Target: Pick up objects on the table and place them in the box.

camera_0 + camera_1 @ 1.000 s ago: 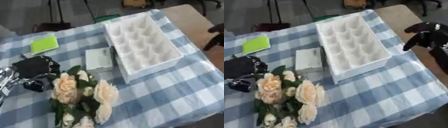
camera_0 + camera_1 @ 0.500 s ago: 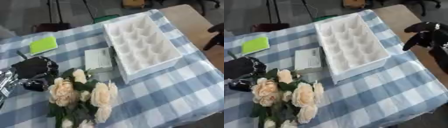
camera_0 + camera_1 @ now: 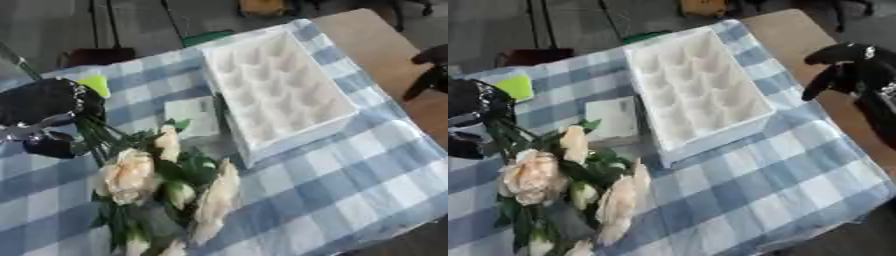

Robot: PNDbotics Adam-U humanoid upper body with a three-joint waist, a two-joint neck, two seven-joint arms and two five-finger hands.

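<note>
My left hand point(image 3: 45, 102) is at the left edge, shut on the green stems of a bouquet of cream roses point(image 3: 129, 171). The blooms hang below the hand, over the checked cloth. A white box point(image 3: 297, 144) with several empty cups lies in the middle, tilted, just right of the bouquet. A flat white packet point(image 3: 192, 116) lies against the box's left side, partly behind the leaves. A green pad point(image 3: 514, 85) shows beside the left hand, partly hidden by it. My right hand point(image 3: 849, 70) hovers at the right edge with relaxed fingers, holding nothing.
A blue and white checked cloth point(image 3: 359, 185) covers the table, and bare tan tabletop point(image 3: 372, 42) shows at the far right. Dark floor with stands and a green thing lies beyond the far edge.
My left hand has risen with the stems, so the bouquet now hangs more upright, blooms down. The right hand has barely moved.
</note>
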